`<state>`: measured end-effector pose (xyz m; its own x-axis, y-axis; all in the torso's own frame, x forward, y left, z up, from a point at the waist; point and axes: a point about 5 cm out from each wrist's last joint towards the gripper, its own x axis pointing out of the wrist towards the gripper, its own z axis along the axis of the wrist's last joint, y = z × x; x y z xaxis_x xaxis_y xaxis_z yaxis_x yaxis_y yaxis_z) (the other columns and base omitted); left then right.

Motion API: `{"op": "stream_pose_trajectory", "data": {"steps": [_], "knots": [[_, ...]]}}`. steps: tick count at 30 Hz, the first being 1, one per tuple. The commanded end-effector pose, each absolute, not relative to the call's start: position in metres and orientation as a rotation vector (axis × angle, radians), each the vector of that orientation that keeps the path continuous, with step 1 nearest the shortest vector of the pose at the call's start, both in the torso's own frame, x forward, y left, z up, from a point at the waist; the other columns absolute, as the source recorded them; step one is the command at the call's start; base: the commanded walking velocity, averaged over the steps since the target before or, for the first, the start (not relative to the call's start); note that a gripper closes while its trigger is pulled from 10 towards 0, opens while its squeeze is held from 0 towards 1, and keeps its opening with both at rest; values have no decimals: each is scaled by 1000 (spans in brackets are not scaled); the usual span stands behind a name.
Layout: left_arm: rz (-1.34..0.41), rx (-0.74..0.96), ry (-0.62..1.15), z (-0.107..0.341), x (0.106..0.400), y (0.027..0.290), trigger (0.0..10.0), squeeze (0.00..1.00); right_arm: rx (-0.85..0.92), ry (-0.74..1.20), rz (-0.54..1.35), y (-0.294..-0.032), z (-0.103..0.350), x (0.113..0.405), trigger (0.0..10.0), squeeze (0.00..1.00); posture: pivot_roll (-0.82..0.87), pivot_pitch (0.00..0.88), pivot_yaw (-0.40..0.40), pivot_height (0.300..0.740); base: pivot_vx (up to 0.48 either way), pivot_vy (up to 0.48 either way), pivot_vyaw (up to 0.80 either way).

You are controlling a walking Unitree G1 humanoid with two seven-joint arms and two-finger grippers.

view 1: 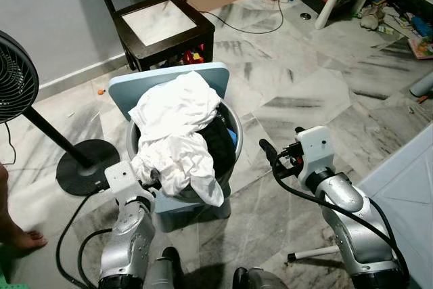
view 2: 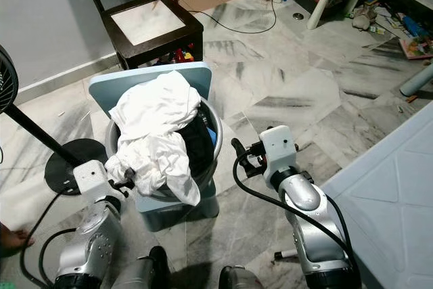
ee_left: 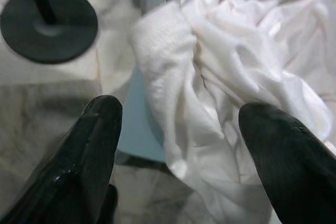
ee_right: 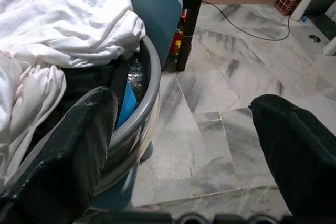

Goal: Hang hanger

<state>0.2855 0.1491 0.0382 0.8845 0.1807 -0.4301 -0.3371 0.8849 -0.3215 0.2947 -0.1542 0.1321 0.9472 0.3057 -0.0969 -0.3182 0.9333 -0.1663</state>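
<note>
Left claw [ee_left: 173, 129] spread open, touching white laundry [view 1: 177, 133] heaped in a grey basket [ee_right: 137, 103]; right claw [ee_right: 184, 129] open beside that basket's rim, over marble floor [view 1: 298, 93].

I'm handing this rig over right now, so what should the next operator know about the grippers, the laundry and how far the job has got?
Left gripper: open, at the near left rim of the grey laundry basket, fingers either side of a fold of white cloth that spills over the rim; nothing gripped yet.
Right gripper: open, holding nothing, hovering above the floor just right of the basket.
The basket sits on a light blue stool, heaped with white cloth over dark clothing.
No hanger can be made out.
Done: nothing visible.
Left: find the hanger and hang it.
</note>
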Motion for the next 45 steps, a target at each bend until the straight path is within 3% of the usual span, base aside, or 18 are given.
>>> {"op": "stream_pose_trajectory", "data": {"steps": [1,4,5,7,8,9,10,11,12,27,30,31,32,33,45], "knots": [[277,-443,441,27,278,139,10000,0,-190,64,299,-160,135,293,10000,0,-82,250,-55,740,0,0,0],[272,-446,445,27,279,137,9765,0,-196,68,291,-164,134,292,10000,0,-86,254,-54,740,0,0,0],[266,-448,447,25,278,136,7686,0,-197,70,290,-164,134,292,10000,0,-87,256,-52,740,0,0,0],[263,-448,447,25,278,135,7686,0,-198,70,289,-164,134,292,10000,0,-86,257,-50,740,0,0,0],[264,-446,449,23,278,134,4353,0,-198,71,288,-164,133,291,10000,0,-86,257,-50,740,0,0,0],[268,-447,449,22,277,134,4353,0,-198,71,288,-164,133,291,10000,0,-86,257,-50,740,0,0,0],[285,-451,439,22,277,137,941,0,-197,72,290,-163,133,291,10000,0,-86,257,-51,740,0,0,0],[289,-452,434,23,277,137,941,0,-197,72,290,-162,133,291,10000,0,-86,257,-51,740,0,0,0],[288,-455,429,23,277,137,0,0,-197,73,291,-162,133,291,10000,0,-83,256,-52,740,0,0,0],[284,-487,453,9,275,135,0,0,-206,69,286,-164,134,292,10000,0,-93,252,-52,740,0,0,0],[274,-489,454,8,276,133,549,0,-206,69,287,-164,134,292,10000,0,-89,252,-54,740,0,0,0],[259,-493,450,8,277,131,1176,0,-205,71,288,-164,133,292,10000,0,-88,253,-53,740,0,0,0],[259,-493,450,8,277,131,1176,0,-205,71,288,-164,133,292,10000,0,-88,253,-53,740,0,0,0],[254,-495,451,8,278,131,0,0,-205,71,290,-163,133,292,10000,0,-89,253,-53,740,0,0,0],[237,-502,438,8,280,128,0,0,-207,68,284,-164,133,293,10000,0,-93,252,-52,740,0,0,0]]}}
